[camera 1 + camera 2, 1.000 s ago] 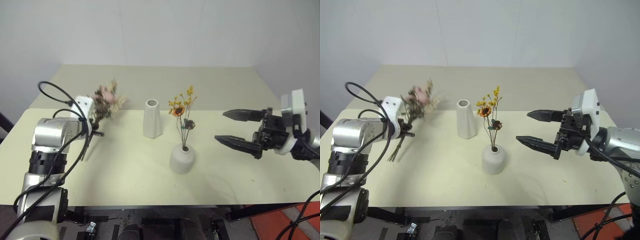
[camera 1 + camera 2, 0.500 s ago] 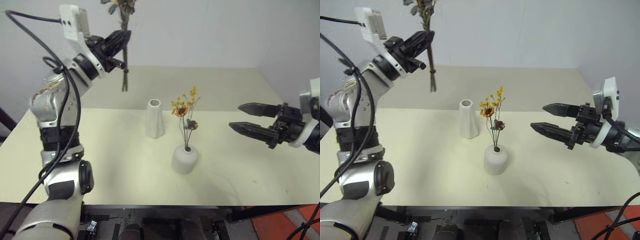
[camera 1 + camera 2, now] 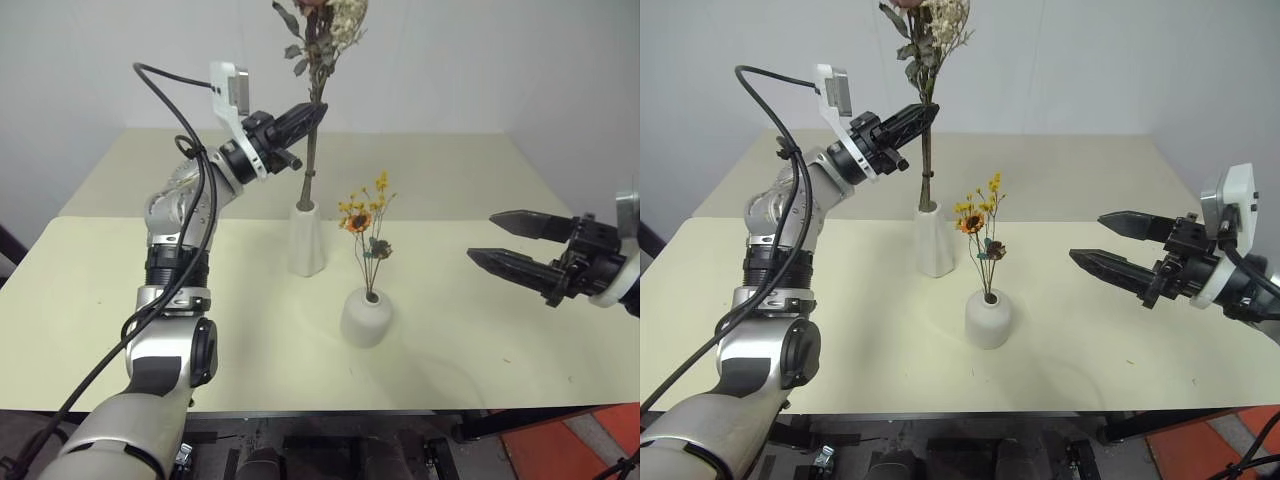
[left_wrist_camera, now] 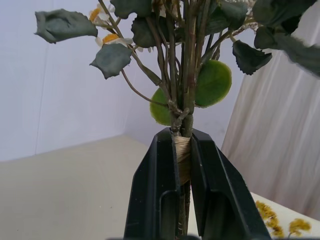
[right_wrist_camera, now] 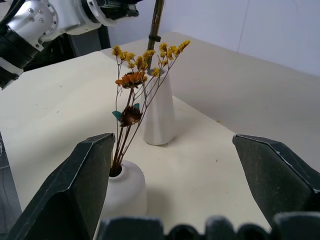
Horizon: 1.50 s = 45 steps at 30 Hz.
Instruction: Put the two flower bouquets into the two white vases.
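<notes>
my left pincer [image 3: 314, 113] clamps the dried rose bunch [image 3: 318, 30], woody stems entering the matte tapered vase [image 3: 305, 240]; my right pincer [image 3: 500, 242] gapes wide.

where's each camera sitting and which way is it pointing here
Left and right eye views: on the head, looking forward and down over the table; both arms show, the left gripper holding the fuller bouquet upright over the tall vase.
Left wrist view: on the left wrist, looking along its fingers clamped on the taped stems.
Right wrist view: on the right wrist, facing across the table between its open fingers.
Shared: the right wrist and eye views both show the short vase holding the yellow sprig.
</notes>
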Available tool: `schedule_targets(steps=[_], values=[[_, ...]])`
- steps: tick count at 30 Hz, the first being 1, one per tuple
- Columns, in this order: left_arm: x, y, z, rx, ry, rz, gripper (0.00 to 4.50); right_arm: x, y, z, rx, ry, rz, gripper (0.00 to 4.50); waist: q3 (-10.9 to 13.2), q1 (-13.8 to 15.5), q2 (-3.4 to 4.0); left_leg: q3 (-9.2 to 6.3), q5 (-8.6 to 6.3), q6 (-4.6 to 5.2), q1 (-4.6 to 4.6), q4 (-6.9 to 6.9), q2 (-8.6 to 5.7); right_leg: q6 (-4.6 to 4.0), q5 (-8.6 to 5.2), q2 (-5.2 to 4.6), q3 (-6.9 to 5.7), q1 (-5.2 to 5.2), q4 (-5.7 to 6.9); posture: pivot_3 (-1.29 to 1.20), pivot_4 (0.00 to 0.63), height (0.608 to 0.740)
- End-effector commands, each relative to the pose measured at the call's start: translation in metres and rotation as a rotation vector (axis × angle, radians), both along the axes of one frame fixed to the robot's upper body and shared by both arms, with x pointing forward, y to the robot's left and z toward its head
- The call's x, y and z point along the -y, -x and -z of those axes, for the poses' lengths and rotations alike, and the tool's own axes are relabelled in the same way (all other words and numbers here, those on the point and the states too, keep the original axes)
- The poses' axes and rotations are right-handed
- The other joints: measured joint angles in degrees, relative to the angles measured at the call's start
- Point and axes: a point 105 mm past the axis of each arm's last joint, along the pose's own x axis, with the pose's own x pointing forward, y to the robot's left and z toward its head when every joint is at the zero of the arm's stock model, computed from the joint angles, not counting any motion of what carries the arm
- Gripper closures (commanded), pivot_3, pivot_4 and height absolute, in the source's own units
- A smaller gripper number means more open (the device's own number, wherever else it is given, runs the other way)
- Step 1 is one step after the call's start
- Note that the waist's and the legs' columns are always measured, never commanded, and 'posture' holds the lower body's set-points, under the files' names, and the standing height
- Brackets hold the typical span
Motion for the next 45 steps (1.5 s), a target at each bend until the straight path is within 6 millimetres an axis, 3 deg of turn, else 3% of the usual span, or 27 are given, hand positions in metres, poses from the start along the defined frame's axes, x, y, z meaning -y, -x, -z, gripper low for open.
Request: schedule_targets(steps=[1,13,33,45], values=[[0.002,0.002,-0.022,0.081,0.031,0.004,4.41,0.000,0.007,-0.013,0.057,-0.002,0.008,0.00,0.00,-0.01,0.00,0.00,0.00,0.00,0.00,0.00,0.00,0.01,0.00,0.00,0.00,0.00,0.00,0.00,0.150,0.740],[0.008,-0.001,-0.026,0.095,0.050,0.032,4.41,-0.001,0.006,-0.012,0.047,-0.014,0.008,0.00,0.00,-0.11,-0.01,0.00,0.00,0.00,-0.01,-0.01,0.00,0.02,0.01,0.00,0.00,0.00,-0.01,0.00,0.150,0.740],[0.002,-0.012,0.008,0.079,-0.033,-0.045,4.41,-0.002,0.008,-0.009,0.042,-0.026,0.019,0.00,0.00,-0.29,0.00,0.00,0.00,0.01,-0.01,0.00,0.00,0.03,0.01,0.00,0.01,0.00,0.00,0.00,0.150,0.740],[-0.002,-0.001,0.024,0.061,-0.031,-0.038,4.41,-0.004,0.006,-0.008,0.043,-0.030,0.013,0.00,0.00,-0.31,0.00,-0.01,0.00,0.01,-0.02,0.00,0.01,0.04,0.02,0.00,0.01,0.00,-0.01,0.00,0.150,0.740]])
